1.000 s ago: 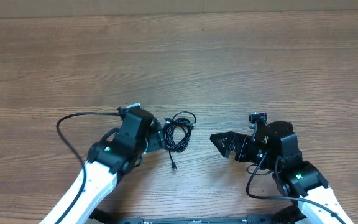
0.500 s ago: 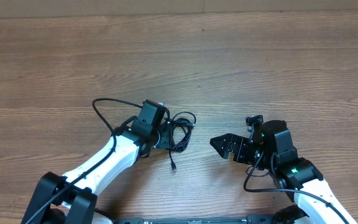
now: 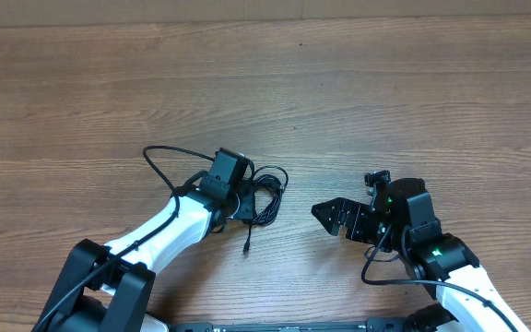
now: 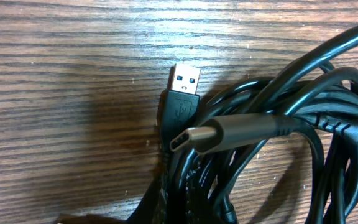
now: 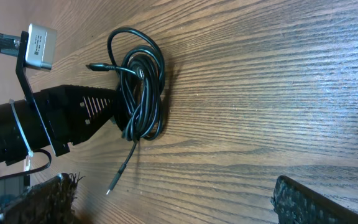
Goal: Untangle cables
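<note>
Wood table [image 3: 413,92]: nearest, loose plug [image 3: 246,249] just swung left. Right gripper [image 3: 324,219] unmoved, spread wide, empty. Left gripper [image 3: 245,201] now nosed into cable bundle [image 3: 267,195] mid-table; its grip is hidden, can't tell. Bundle disturbed, probably still knotted.

Left gripper [image 3: 249,205] fingertips partly hidden under own wrist and cable coil [image 4: 328,118]; jaws shut. Coil past fingertips cut by wrist-view edges. Right gripper [image 3: 324,214] fingers [image 5: 319,200] cropped, blurred.

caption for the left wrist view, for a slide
Close-up: USB-A plug and USB-C plug resting on tangled black cables, wooden table beneath
</note>
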